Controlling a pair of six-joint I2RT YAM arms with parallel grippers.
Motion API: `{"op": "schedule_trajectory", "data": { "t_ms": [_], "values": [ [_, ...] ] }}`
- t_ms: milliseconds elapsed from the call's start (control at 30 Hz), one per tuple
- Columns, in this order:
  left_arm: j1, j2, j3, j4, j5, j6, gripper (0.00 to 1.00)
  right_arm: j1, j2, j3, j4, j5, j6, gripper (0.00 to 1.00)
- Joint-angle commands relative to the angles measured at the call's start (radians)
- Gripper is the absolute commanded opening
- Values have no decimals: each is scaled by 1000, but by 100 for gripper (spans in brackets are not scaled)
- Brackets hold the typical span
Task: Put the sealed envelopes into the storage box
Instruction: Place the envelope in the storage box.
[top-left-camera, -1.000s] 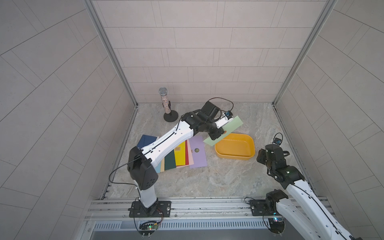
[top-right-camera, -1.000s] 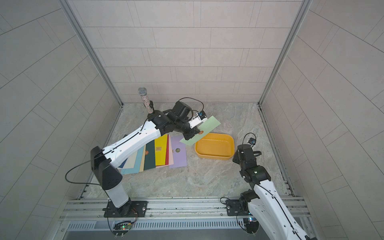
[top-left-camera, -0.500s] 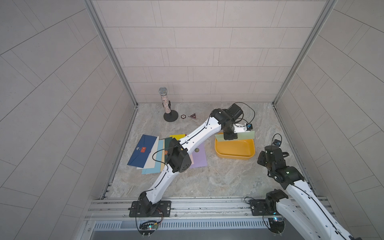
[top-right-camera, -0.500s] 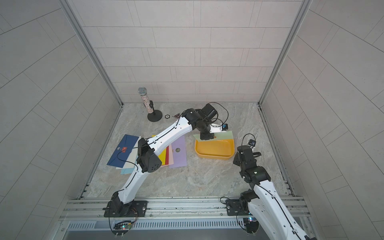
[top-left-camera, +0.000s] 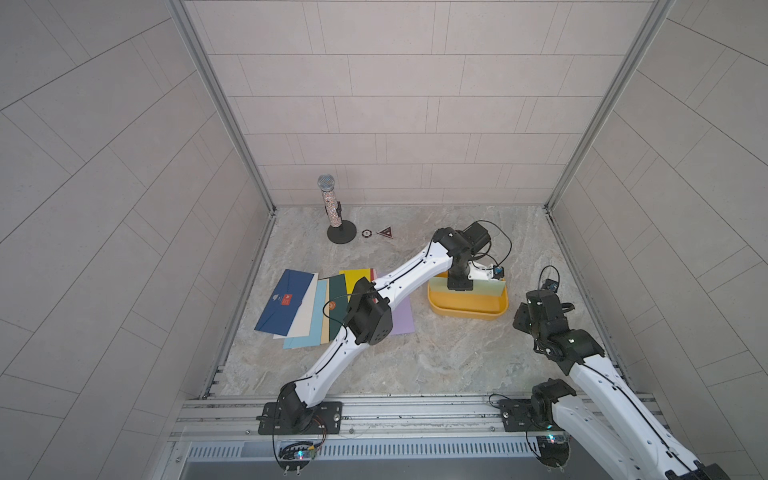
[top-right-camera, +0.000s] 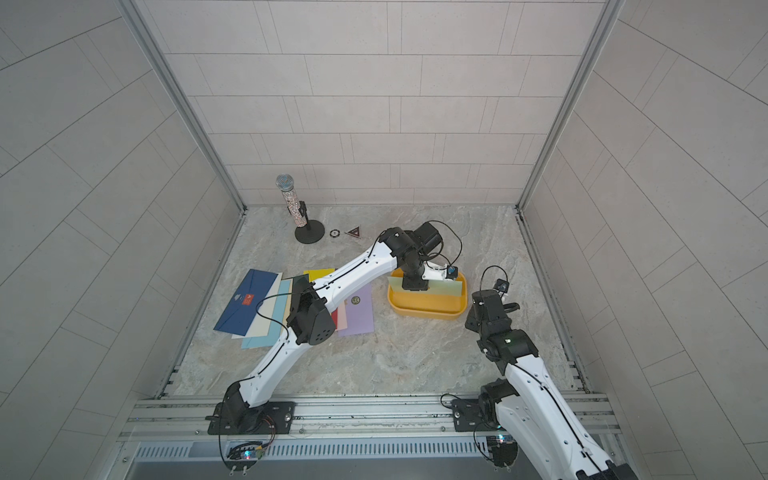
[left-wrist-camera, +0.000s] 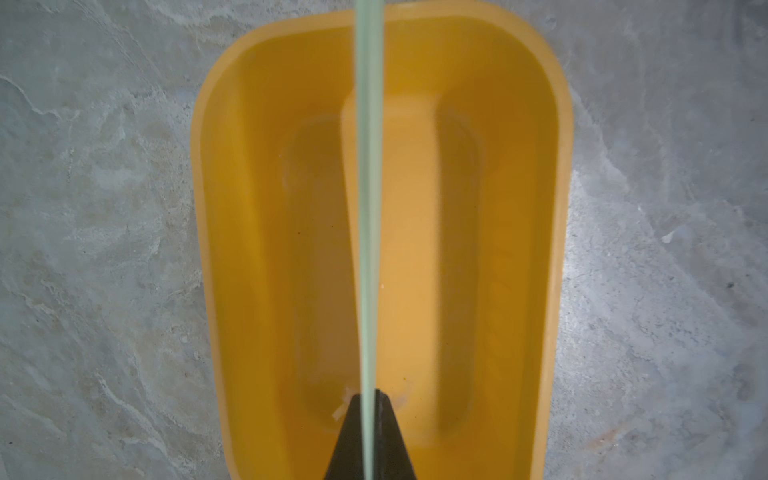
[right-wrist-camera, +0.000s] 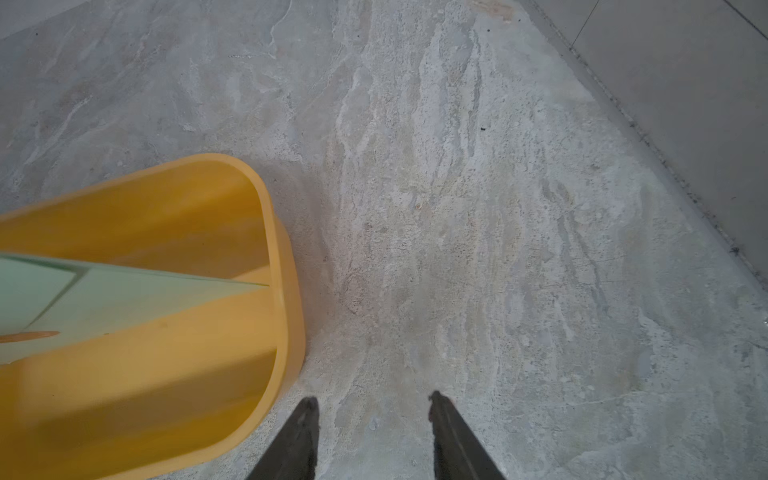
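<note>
My left claw (left-wrist-camera: 368, 395) pinches the light green envelope (top-left-camera: 486, 287) over the empty storage box (top-left-camera: 465, 314), right claw (right-wrist-camera: 372, 415) half-open and idle, other envelopes (top-left-camera: 316, 309) waiting at its nine o'clock.

The left end effector (left-wrist-camera: 368, 401) points straight down, pinched closed; the right end effector (right-wrist-camera: 374, 403) hangs parted.

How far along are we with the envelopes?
Done: none lie loose in the box. In hand: left gripper shut on the light green envelope, held on edge in the box's opening. Left: release it, then move the fanned envelopes from the table. Right gripper open, empty, beside the box.
</note>
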Motion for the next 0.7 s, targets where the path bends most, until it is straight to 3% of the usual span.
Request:
{"op": "schedule_trajectory", "data": {
  "t_ms": [0,300,467,667],
  "values": [
    [-19,17,32,-33,-75,40,5,-3,9,2,-9,0,-8,48],
    [-34,37,40,18,-96,44,7,-3,9,0,-5,-7,-12,48],
    [-41,46,39,27,-158,45,21,-5,26,5,-1,-15,-18,48],
    [-41,30,31,56,-191,46,28,-5,22,2,-1,-16,-18,48]
  ]
}}
